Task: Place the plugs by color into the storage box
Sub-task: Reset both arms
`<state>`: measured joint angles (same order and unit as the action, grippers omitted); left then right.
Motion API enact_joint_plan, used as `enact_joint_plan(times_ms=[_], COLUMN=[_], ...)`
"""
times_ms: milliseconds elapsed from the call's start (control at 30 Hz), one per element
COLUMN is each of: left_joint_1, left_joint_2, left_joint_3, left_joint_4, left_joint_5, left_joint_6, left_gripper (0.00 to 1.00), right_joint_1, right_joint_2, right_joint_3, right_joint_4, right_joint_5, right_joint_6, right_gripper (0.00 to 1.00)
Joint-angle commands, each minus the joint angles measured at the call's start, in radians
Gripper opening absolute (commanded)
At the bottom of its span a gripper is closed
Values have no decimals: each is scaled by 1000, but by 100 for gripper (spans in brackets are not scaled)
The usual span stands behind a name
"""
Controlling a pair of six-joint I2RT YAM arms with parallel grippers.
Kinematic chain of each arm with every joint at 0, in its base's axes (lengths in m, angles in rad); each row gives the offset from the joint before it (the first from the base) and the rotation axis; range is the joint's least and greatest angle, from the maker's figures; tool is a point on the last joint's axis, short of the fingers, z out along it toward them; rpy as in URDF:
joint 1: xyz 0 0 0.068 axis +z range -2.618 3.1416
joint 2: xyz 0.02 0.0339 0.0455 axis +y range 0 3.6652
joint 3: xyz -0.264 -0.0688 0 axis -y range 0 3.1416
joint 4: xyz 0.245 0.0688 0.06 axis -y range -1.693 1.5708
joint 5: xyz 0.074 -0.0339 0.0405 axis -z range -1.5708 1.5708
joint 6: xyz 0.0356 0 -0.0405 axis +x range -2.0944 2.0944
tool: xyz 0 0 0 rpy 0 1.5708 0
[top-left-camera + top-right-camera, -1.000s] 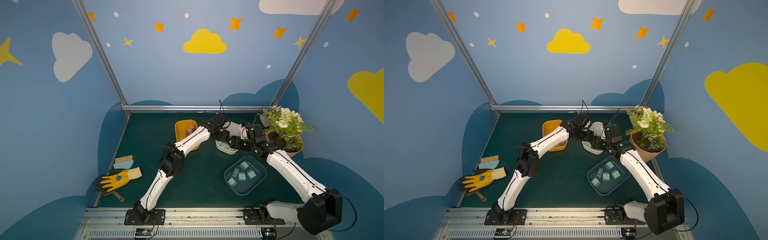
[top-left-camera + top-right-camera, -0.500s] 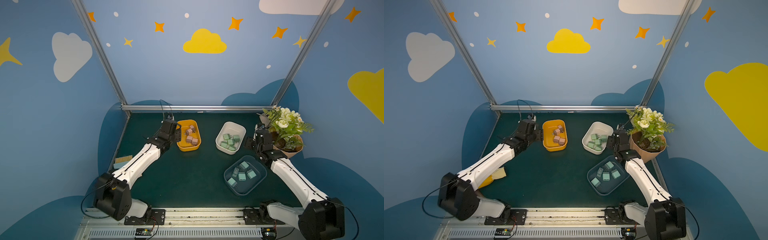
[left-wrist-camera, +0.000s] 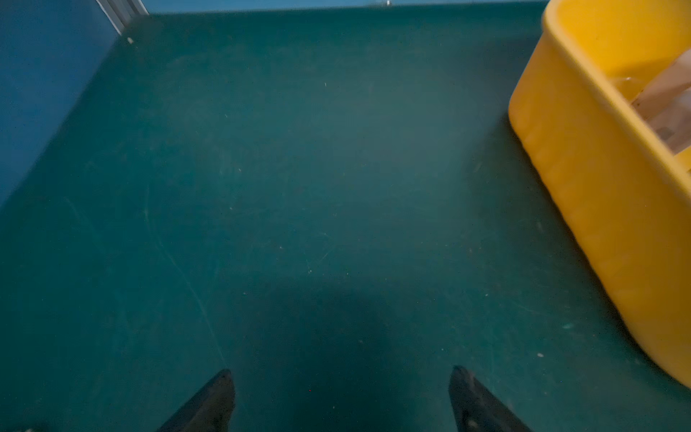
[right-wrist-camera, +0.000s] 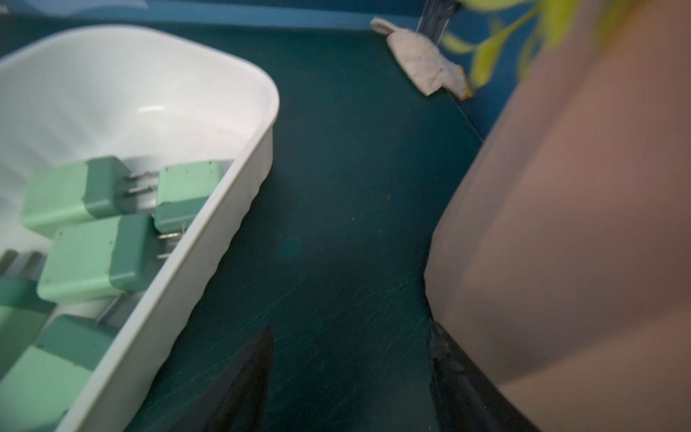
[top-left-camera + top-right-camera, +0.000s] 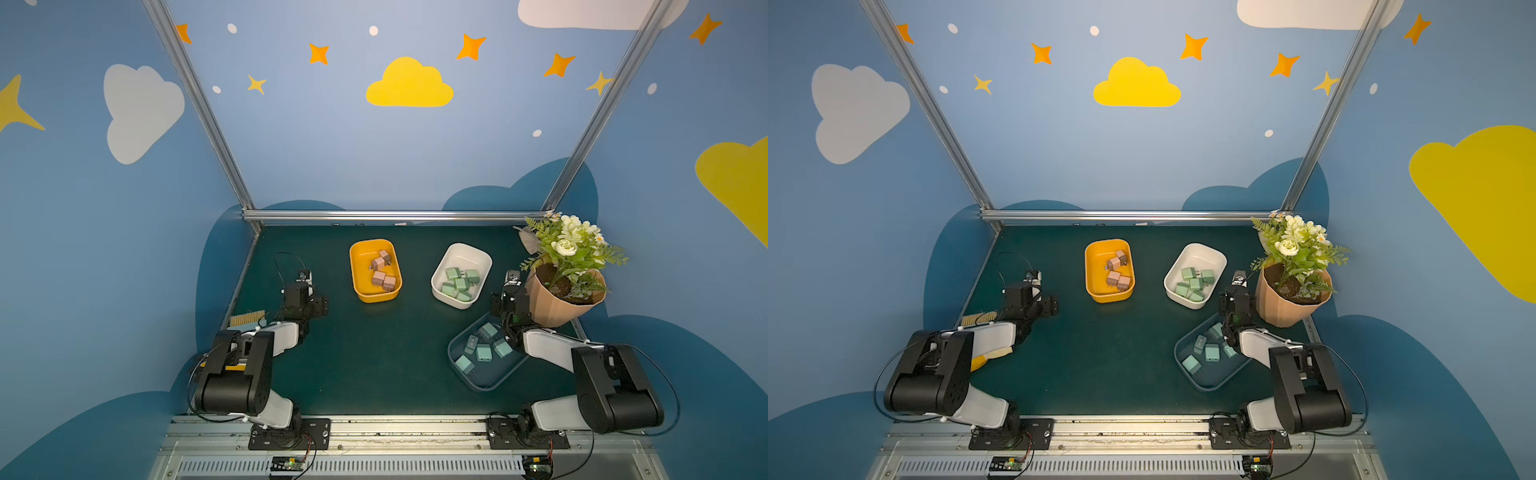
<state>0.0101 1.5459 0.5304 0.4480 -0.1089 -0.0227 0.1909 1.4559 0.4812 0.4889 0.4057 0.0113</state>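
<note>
Several pink plugs (image 5: pixel 381 272) lie in the yellow storage box (image 5: pixel 358 286). Pale green plugs (image 5: pixel 459 283) fill the white box (image 5: pixel 478 254), and teal plugs (image 5: pixel 482 351) sit in the blue box (image 5: pixel 486 384). No loose plug shows on the mat. My left gripper (image 3: pixel 342 376) hovers open and empty over bare mat, left of the yellow box (image 3: pixel 583 187). My right gripper (image 4: pixel 351 331) stands open and empty between the white box (image 4: pixel 224 209) and the flower pot (image 4: pixel 579 224). Both arms are folded back near the front.
The potted flowers (image 5: pixel 561 299) stand at the right edge, close against my right wrist. A white cloth (image 4: pixel 422 63) lies behind the pot. A yellow-bristled brush (image 5: pixel 248 319) and a yellow glove (image 5: pixel 988 358) lie under my left arm at the left edge.
Both arms have drawn back from the boxes toward the front and folded up. The left jaws have spread wider; the right jaws have narrowed a little.
</note>
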Motion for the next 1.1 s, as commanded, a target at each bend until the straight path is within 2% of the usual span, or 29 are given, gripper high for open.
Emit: enact_joint_plan(times_ms=[0,33,100,133,167,200,233,267,333,367,400,433,500,567,633,700,833,900,967,1067], left_joint_1=[48,51,53,51,52,51,50,50,41,18,0,-3,-3,-3,4,-9,-3,11,41,45], left_joint_2=[-12,-29,-30,5,50,44,18,0,8,0,2,14,30,27,28,29,34,34,30,30], left_joint_3=[7,-29,-155,-207,-262,-284,-279,-252,-153,-157,-168,-166,-180,-175,-171,-173,-168,-164,-166,-174], left_joint_4=[145,199,400,539,709,746,698,608,433,437,456,471,524,507,500,507,506,494,495,512], left_joint_5=[159,172,196,203,215,218,213,191,80,73,110,149,141,142,147,91,95,107,151,150], left_joint_6=[-19,-20,-7,-6,-2,1,5,-1,-28,0,36,54,48,46,37,38,31,16,-12,-15], left_gripper=[90,90,92,93,96,100,100,100,100,100,100,100,100,100,100,100,100,100,100,100], right_joint_1=[-9,-25,-88,-117,-125,-131,-127,-120,-121,-116,-124,-122,-117,-117,-116,-113,-113,-113,-112,-113], right_joint_2=[21,15,-6,7,39,89,134,104,45,22,12,17,45,111,86,65,113,92,102,103], right_joint_3=[53,42,-53,-106,-163,-188,-188,-174,-68,-43,-36,-45,-84,-136,-117,-99,-133,-121,-129,-129], right_joint_4=[42,46,172,277,430,553,652,592,279,177,148,175,311,526,432,369,514,451,488,489], right_joint_5=[-142,-159,-273,-317,-291,-288,-283,-277,-188,-191,-201,-193,-177,-177,-172,-165,-171,-170,-170,-172], right_joint_6=[-106,-87,-57,-48,-3,-6,-21,-19,30,13,15,11,18,9,27,36,6,18,13,12], right_gripper=[62,62,63,63,66,69,72,75,81,92,93,93,93,93,94,94,94,94,94,94])
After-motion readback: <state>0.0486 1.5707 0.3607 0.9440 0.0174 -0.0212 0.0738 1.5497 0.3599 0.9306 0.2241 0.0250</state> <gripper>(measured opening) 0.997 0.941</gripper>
